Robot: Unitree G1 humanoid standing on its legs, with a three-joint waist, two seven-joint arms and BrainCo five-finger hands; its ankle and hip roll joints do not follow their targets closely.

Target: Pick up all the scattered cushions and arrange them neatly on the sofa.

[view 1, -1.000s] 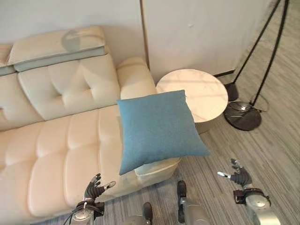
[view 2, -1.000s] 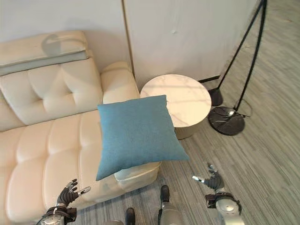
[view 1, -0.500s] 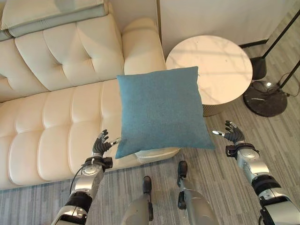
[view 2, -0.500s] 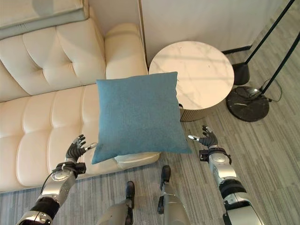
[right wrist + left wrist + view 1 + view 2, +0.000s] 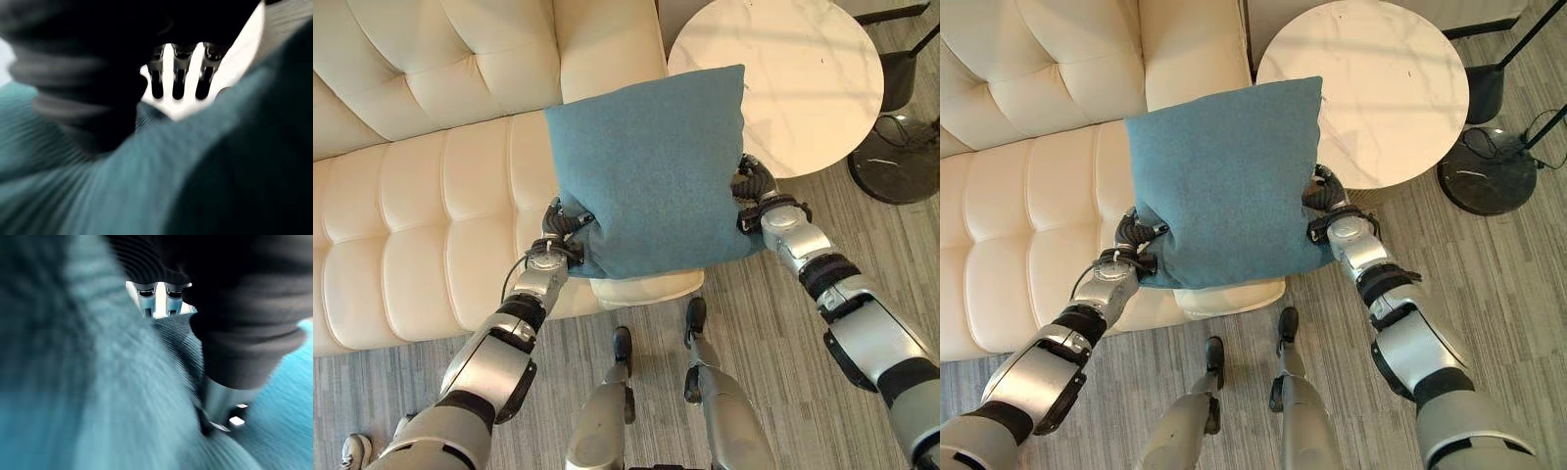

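- Floor of grey striped planks lies nearest, under both arms.
- Left hand now presses on the lower left edge of the blue cushion; half a second ago it hung apart from that corner with fingers spread. In the left wrist view the thumb sinks into the blue cloth and the fingers go round the edge, but this hand is not yet closed on the cushion.
- Right hand is now against the right edge of the cushion; before, it was in the air well to the right of it, fingers spread. In the right wrist view its fingers reach past the cloth edge while the cloth lies against the palm, but it does not yet grip the cushion.
- The blue cushion is between the two hands, above the right end of the sofa seat and its near edge. It was resting there alone before; if it still touches the seat now I cannot tell.
- The cream tufted sofa takes the left and far left; its armrest rises behind the cushion.
- The round marble side table stands far right, just beside the armrest; the cushion's top right corner overlaps its edge in the view.
- The black lamp base is right of the table.
- The whole view has shifted closer and lower since the earlier picture, so the camera moved, not the furniture.
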